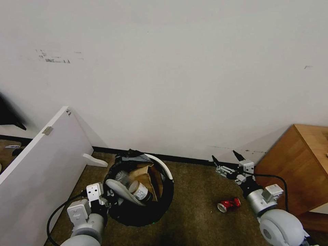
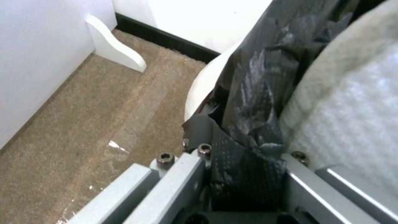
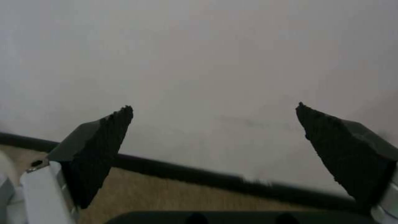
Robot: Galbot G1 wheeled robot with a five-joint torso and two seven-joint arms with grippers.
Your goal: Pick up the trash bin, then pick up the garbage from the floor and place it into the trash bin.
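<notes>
Left tool (image 1: 108,195) clamps the lined rim of the trash bin (image 1: 164,201); right tool (image 1: 225,157) hangs spread apart above the carpet near a red can (image 1: 229,204)

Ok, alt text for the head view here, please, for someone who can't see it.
The left hand grips the rim of the trash bin, black-lined and stuffed with a slipper, a bottle and brown paper. The right hand is open above the carpet, with a crushed red can lying below it near a wooden cabinet.
</notes>
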